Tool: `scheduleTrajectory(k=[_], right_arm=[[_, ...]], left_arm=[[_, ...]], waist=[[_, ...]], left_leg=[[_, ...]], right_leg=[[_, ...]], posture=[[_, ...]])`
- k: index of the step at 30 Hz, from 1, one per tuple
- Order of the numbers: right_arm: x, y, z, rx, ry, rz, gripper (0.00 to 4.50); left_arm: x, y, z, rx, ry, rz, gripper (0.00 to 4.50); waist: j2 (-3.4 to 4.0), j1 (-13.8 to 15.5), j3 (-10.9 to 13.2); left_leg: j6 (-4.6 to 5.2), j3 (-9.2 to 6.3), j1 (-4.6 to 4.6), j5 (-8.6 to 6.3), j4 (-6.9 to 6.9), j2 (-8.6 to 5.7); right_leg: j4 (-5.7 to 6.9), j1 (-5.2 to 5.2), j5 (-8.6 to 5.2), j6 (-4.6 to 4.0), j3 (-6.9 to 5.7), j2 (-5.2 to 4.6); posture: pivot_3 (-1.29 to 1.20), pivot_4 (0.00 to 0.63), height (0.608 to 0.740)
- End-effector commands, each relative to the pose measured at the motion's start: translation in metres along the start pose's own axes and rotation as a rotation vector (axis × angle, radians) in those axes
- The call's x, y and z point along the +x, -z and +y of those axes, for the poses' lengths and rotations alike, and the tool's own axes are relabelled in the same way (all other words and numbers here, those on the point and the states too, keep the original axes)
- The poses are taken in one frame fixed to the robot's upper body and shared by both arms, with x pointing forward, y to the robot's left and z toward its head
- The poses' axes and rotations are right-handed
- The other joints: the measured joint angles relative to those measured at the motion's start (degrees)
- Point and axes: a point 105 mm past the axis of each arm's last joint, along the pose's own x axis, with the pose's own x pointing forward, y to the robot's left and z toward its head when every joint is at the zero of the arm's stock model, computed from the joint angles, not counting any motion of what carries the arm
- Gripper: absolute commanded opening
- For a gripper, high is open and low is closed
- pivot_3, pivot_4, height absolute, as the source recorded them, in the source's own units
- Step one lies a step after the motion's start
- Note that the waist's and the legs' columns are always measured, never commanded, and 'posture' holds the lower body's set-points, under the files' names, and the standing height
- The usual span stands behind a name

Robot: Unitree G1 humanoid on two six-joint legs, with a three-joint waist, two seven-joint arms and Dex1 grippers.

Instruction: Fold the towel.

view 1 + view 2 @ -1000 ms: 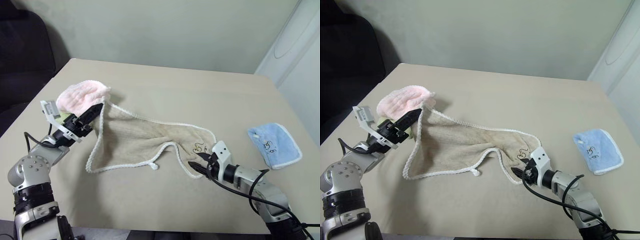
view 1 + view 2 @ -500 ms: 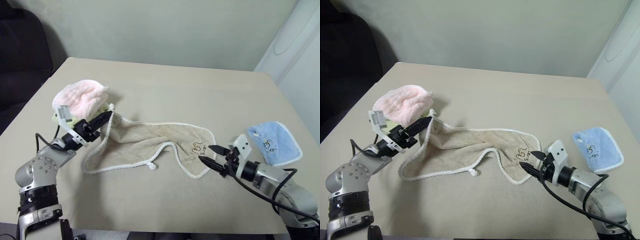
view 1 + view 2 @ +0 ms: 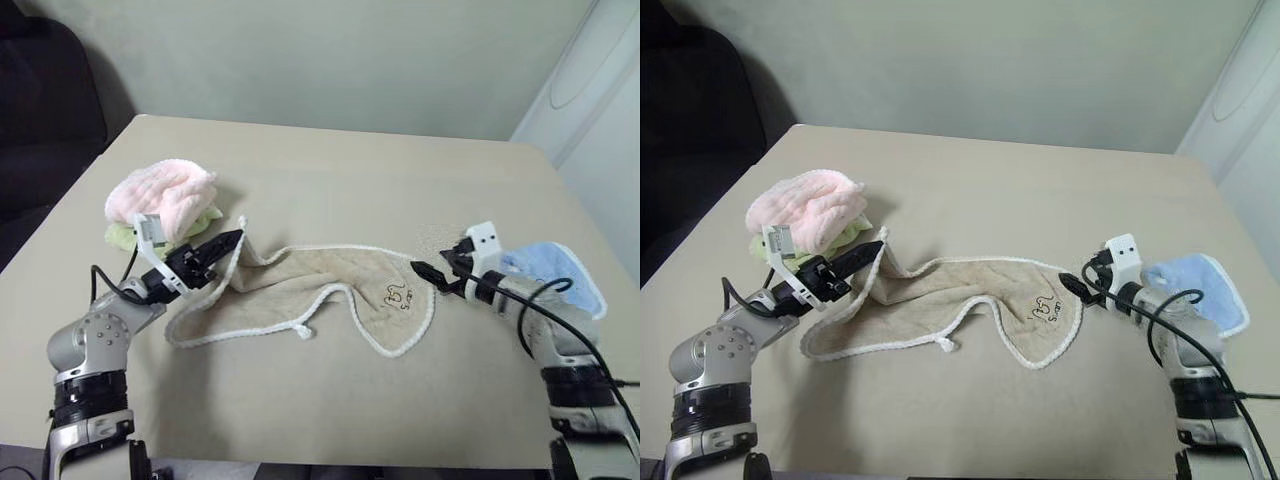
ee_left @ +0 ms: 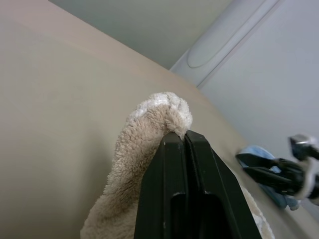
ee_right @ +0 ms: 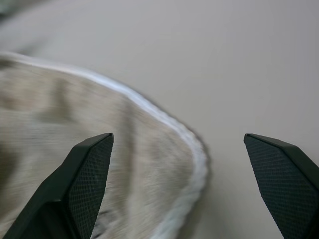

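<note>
Since the earlier frame the right tool (image 3: 428, 272) has let go of the towel's near right edge, has opened wide and now sits at the towel's right corner, its tips just beside the white edging. Over the same time the left tool (image 3: 232, 240) has come lower and toward the towel's middle, so the lifted left part has sunk.

On the beige bench (image 3: 330, 170) the towel (image 3: 300, 285) lies crumpled and stretched from left to right, its embroidered mark (image 3: 397, 296) near the right end. Left of the towel, and behind it, is a bunched pink cloth (image 3: 165, 195) on top of a green cloth (image 3: 125, 236). Right of the towel lies a light-blue cloth (image 3: 565, 275), partly behind the right arm.

Both fingers of the left tool are pressed together on the towel's left corner, which is held a little above the bench. Nothing is held in the right tool.
</note>
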Motion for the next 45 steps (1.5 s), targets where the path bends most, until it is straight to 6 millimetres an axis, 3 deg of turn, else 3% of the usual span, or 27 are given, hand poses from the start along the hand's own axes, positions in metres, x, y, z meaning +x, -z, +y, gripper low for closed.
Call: scheduleTrajectory(k=[1,15,20,29,37,41,45], right_arm=[[0.008,-0.004,-0.007,-0.027,-0.004,-0.022,4.43],[0.019,0.013,0.015,-0.208,-0.088,0.005,4.43],[0.018,0.016,0.015,-0.212,-0.084,0.006,3.28],[0.014,0.013,0.017,-0.23,-0.084,-0.014,0.09],[-0.001,0.006,0.005,-0.226,-0.031,-0.049,0.04],[-0.025,-0.019,-0.026,-0.196,0.103,-0.13,0.04],[-0.05,-0.056,-0.055,-0.208,0.205,-0.218,0.04]], left_arm=[[0.002,-0.012,-0.008,0.048,0.032,-0.036,0.0],[-0.005,-0.012,-0.008,0.05,0.012,-0.048,0.0],[-0.002,-0.01,-0.008,0.048,0.017,-0.042,0.0],[0.0,-0.009,-0.007,0.044,0.017,-0.041,0.0],[-0.002,-0.011,-0.007,0.051,0.011,-0.048,0.0],[-0.006,-0.023,-0.005,0.093,-0.014,-0.08,0.0],[0.01,-0.05,-0.013,0.184,0.012,-0.144,0.0]], waist=[[0.02,0.0,0.0],[0.09,-0.3,0.1],[0.07,-0.3,0.0],[0.08,-0.1,0.0],[0.1,-0.1,0.1],[0.17,0.1,0.1],[0.19,0.3,0.2]], left_leg=[[0.0,0.0,0.0,0.0,0.0,0.0],[-0.37,0.04,0.08,-0.11,0.03,0.07],[-0.44,0.04,0.15,-0.15,0.02,0.08],[-0.39,0.04,0.16,-0.09,0.07,0.01],[-0.39,0.02,0.13,-0.09,0.06,-0.04],[-0.35,0.03,0.1,-0.07,0.08,-0.08],[-0.28,0.02,0.04,-0.01,0.12,-0.11]], right_leg=[[0.0,0.0,0.01,0.0,-0.01,0.0],[-0.03,0.05,0.17,-0.18,-0.01,0.03],[-0.03,0.14,0.18,-0.2,0.0,0.04],[-0.09,0.25,0.19,-0.25,0.01,-0.01],[-0.14,0.26,0.18,-0.24,0.02,-0.04],[-0.16,0.27,0.18,-0.24,0.03,-0.07],[-0.16,0.27,0.18,-0.24,0.05,-0.09]], posture=[[0.0,0.15,0.74],[0.0,0.15,0.74],[0.0,0.15,0.74],[0.0,0.15,0.74],[0.0,0.15,0.74],[0.0,0.15,0.74],[0.0,0.15,0.74]])
